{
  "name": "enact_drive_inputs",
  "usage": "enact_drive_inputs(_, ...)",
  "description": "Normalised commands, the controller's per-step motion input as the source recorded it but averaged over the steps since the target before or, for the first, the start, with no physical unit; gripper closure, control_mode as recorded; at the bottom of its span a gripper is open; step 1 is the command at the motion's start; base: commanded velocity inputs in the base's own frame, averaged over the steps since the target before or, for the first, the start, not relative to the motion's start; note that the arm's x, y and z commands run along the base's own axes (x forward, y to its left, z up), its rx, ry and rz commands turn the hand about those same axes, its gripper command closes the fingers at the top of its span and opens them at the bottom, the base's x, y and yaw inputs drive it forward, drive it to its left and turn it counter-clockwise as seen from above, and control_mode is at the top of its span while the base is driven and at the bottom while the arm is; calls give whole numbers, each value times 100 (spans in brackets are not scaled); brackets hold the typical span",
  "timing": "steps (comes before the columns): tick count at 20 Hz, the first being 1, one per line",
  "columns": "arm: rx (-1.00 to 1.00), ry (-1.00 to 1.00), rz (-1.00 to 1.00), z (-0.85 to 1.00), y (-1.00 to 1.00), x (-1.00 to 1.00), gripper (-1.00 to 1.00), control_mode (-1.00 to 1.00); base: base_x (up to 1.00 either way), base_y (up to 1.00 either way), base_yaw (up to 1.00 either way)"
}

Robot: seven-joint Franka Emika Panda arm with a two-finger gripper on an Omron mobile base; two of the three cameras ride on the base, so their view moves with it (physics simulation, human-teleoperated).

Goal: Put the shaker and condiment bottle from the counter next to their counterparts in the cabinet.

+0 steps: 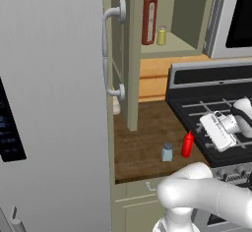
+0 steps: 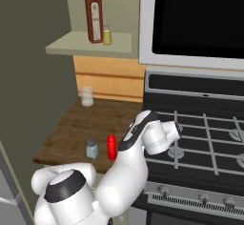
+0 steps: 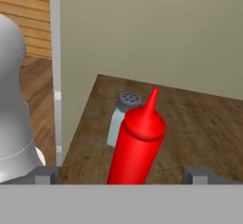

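The red condiment bottle (image 3: 137, 140) stands upright just ahead of my open gripper (image 3: 122, 175), in line with the gap between its fingertips (image 3: 47, 174) and untouched. Behind it, close by, stands the pale blue-grey shaker (image 3: 122, 116). Both stand near the counter's (image 1: 142, 142) front edge: the shaker (image 1: 167, 152) to the left, the bottle (image 1: 187, 144) to the right by the stove. My white hand (image 1: 217, 129) hovers over the stove's left edge, right of the bottle. On the shelf of the open cabinet (image 1: 170, 49) stand the tall dark red bottle (image 1: 149, 15) and the yellow shaker (image 1: 161, 35).
The grey fridge (image 1: 49, 103) walls off the counter's left side. The cabinet's open door (image 1: 132, 54) hangs down toward the counter. A stove (image 2: 205, 128) adjoins the counter on the right, under a microwave (image 2: 200, 19). A clear glass (image 2: 86, 96) stands at the counter's back.
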Motion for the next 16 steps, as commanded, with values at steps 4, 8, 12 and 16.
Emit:
enact_drive_inputs(4, 0, 0, 0, -30, 0, 0, -100, -100, 0, 0, 0)
enact_drive_inputs(8, 0, 0, 0, -15, 2, 0, -100, -100, 0, 0, 0)
enact_drive_inputs(12, 0, 0, 0, 0, 11, 0, -100, -100, 0, 0, 0)
enact_drive_inputs(16, 3, 0, 0, 0, 19, 3, -100, -100, 0, 0, 0)
